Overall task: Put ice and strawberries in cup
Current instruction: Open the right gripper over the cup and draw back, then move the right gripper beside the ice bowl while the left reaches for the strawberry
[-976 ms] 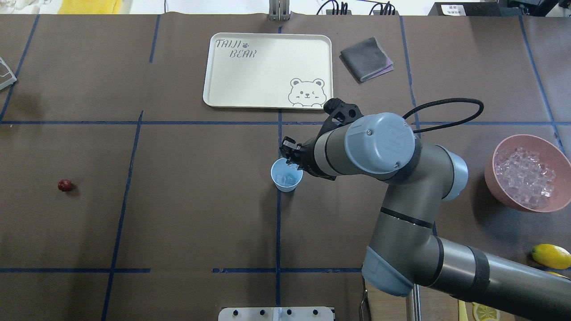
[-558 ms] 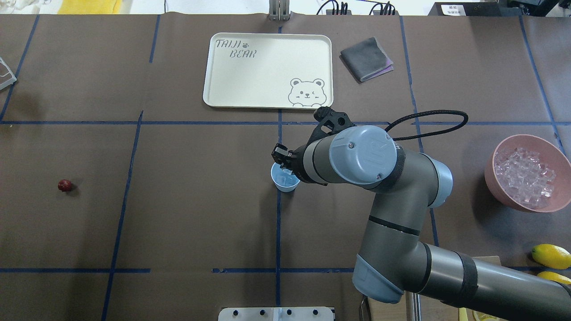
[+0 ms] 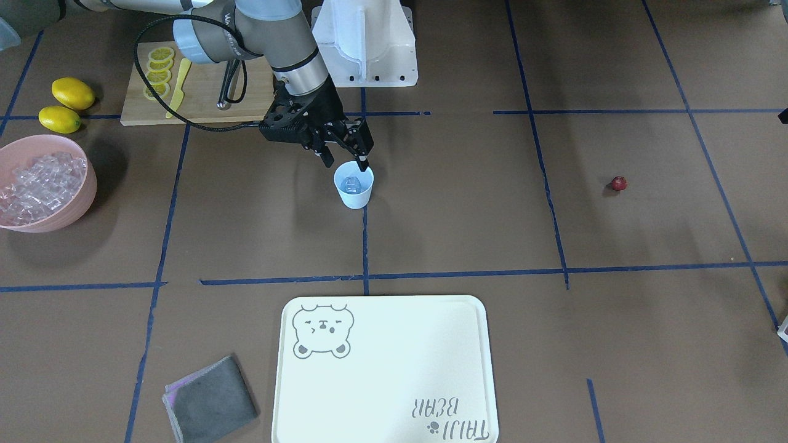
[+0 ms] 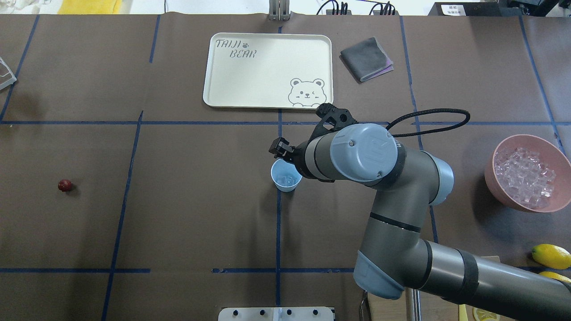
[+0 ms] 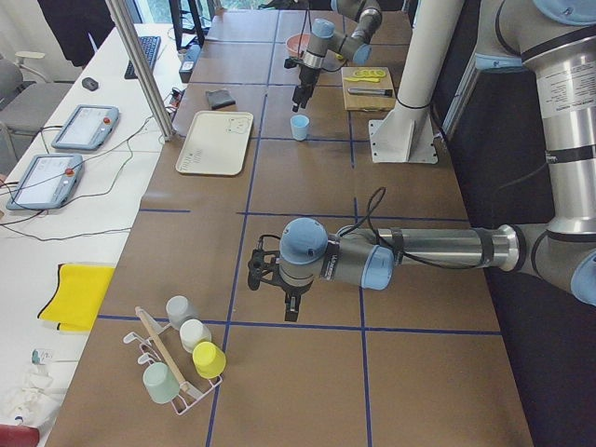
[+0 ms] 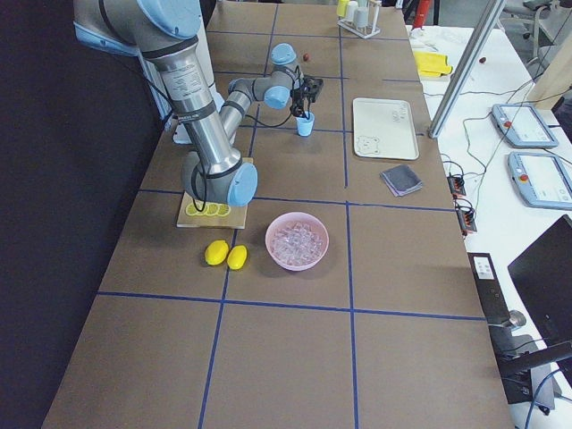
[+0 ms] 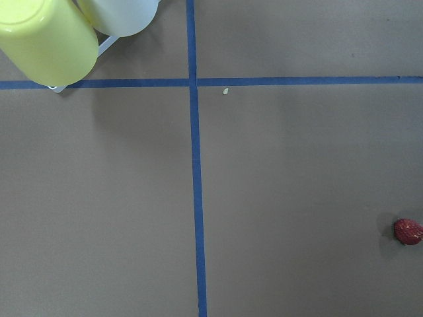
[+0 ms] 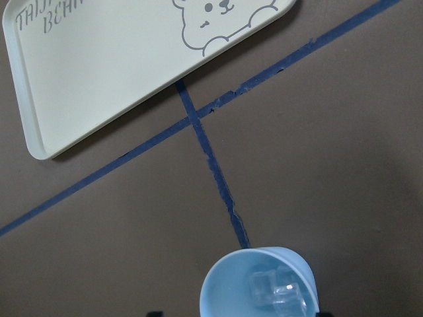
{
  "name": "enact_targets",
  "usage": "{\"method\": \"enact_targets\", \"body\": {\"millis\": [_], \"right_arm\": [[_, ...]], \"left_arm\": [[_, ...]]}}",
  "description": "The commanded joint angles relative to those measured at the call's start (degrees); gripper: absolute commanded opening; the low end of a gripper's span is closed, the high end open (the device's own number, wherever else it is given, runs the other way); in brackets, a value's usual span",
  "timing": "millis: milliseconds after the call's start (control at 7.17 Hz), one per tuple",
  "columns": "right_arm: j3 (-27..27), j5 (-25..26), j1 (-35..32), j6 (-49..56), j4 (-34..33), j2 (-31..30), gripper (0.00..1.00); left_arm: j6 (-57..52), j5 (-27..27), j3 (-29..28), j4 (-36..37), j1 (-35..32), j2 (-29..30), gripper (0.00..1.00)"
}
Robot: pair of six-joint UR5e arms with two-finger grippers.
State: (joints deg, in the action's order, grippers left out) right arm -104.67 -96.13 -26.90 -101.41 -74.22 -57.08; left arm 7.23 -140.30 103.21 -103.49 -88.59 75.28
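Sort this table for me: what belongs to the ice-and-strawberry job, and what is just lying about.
For the job:
cup
ice, some in the cup, most in the pink bowl
strawberry
right gripper, open over the cup

Lying about:
tray
grey cloth
lemons
cutting board with lemon slices
spare cups on a rack

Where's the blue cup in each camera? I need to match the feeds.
Front-facing: cup left of centre.
Overhead: cup at centre.
Exterior left: cup far, top centre.
Exterior right: cup upper centre.
Left wrist: not in view.
Right wrist: cup at bottom edge.
Landmark: bear tray beyond it, away from the robot.
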Motion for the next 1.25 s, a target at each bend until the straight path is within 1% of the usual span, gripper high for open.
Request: {"method": "enact_targets", "body": {"millis": [0,139,279,418,558,697,836,976,1115], "right_arm": [[-8.66,-7.08,-8.12,6.43,-8.16,-5.81,0.99],[-13.06,-15.32,-15.48,18.41,-13.01,-9.94,0.99],[-14.67,-20.62,-21.91,30.36,-14.27,-15.38,0.99],[-14.69,-23.54,-27.02,40.31,-14.29,-20.13,0.99],[-14.51,-24.79,-30.64,47.81,-14.46,-23.49,0.99],[-14.34,-25.85,-34.24,56.76,-14.55,-27.52,0.99],[-12.77,-27.6,-38.19,64.33,-14.55,-29.39,0.99],[-12.06,-28.66,-39.36,66.15,-14.55,-29.93,0.99],[-11.7,-28.58,-39.29,66.17,-14.38,-29.85,0.99]], "left_arm": [[1.11,0.46,0.07,0.22,0.17,0.57,1.0],[3.47,0.72,0.07,0.22,1.74,1.36,1.0],[7.59,0.81,0.24,0.22,5.24,2.76,1.0],[13.54,4.55,2.07,0.22,11.36,4.42,1.0],[22.48,10.86,3.65,0.22,19.26,6.09,1.0],[30.66,16.66,3.32,0.22,26.03,9.59,0.99],[35.88,17.59,2.27,0.22,31.58,12.93,0.99],[39.84,18.99,1.83,0.04,34.77,14.27,1.0],[40.93,22.92,1.74,-0.83,38.72,14.46,1.0]]}}
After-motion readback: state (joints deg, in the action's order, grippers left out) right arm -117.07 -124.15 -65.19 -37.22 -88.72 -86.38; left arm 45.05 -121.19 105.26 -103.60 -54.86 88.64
